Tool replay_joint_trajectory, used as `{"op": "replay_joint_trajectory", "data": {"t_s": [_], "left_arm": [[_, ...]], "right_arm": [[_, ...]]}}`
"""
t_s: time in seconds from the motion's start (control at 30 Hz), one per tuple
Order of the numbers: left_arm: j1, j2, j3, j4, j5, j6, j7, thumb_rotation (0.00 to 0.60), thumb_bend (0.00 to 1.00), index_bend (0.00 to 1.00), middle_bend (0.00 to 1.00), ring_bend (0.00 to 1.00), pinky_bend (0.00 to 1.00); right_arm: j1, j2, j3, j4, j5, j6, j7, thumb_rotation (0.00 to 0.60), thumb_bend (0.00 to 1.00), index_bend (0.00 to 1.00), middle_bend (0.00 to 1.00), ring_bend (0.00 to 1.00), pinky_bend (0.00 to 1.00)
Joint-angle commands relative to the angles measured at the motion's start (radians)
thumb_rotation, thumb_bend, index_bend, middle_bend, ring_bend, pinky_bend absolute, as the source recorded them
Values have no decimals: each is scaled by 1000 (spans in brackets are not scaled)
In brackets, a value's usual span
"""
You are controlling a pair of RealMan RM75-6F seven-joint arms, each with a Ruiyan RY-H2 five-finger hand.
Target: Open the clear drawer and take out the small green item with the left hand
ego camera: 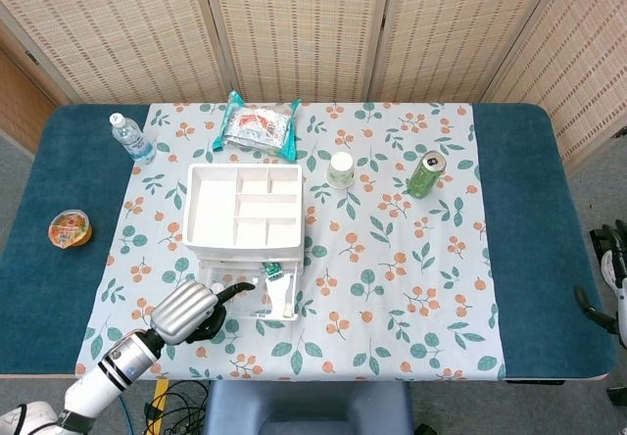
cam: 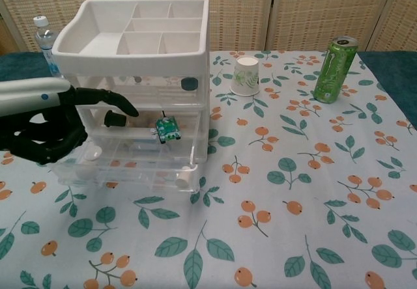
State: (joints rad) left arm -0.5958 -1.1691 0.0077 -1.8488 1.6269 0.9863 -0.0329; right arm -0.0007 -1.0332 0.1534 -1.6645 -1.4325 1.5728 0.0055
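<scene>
- Inside the clear drawer (cam: 130, 155), which stands pulled out from the front of the white organizer (ego camera: 243, 212), lies the small green item (cam: 167, 128).
- Item appearance: a small, flat green piece with dark and white details, tilted; finer detail is too small to resolve. In the head view it shows near the drawer's right rear corner (ego camera: 273, 271).
- My left hand (cam: 49, 126) sits at the drawer's left side, above its open top. One dark finger (cam: 111, 100) is extended toward the item and the others are curled. It holds nothing. Item and fingertip are apart.
- I cannot tell for certain whether my palm touches the drawer's left wall; the clear plastic blurs that edge.
- My right hand (ego camera: 609, 278) is only partly in view at the far right edge of the head view, off the table; I cannot tell how its fingers are set.
- Edges: the drawer's front lip with its white knob (cam: 184, 175) lies near the table's front edge (ego camera: 343, 377).
- Open room: bare floral cloth (cam: 293, 191) extends right of the drawer. The paper cup (cam: 247, 75) and green can (cam: 335, 69) stand well behind and right.
</scene>
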Motion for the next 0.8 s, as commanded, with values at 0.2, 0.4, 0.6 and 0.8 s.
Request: {"op": "replay_joint_trajectory", "data": {"t_s": [0.2,0.4,0.6,0.8], "left_arm": [[-117,59,-12,40,43,-136,-45,489,906,97,919,948,1000],[-175,41,-17,72,21,-219,-25,240,921,70,933,962,1000],[-206,11,-32,99,-66,-281,45,106,922,38,934,968,1000],[-224,-6,-48,105,-152,-313,99,64,923,22,935,972,1000]], "right_arm": [[13,11,4,-11,2,-11,-3,600,339,0,0,25,55],[15,12,1,-15,1,-13,-3,600,339,0,0,26,55],[13,9,-4,-13,9,-16,2,600,339,0,0,25,56],[12,5,-6,-8,14,-14,5,600,339,0,0,26,57]]}}
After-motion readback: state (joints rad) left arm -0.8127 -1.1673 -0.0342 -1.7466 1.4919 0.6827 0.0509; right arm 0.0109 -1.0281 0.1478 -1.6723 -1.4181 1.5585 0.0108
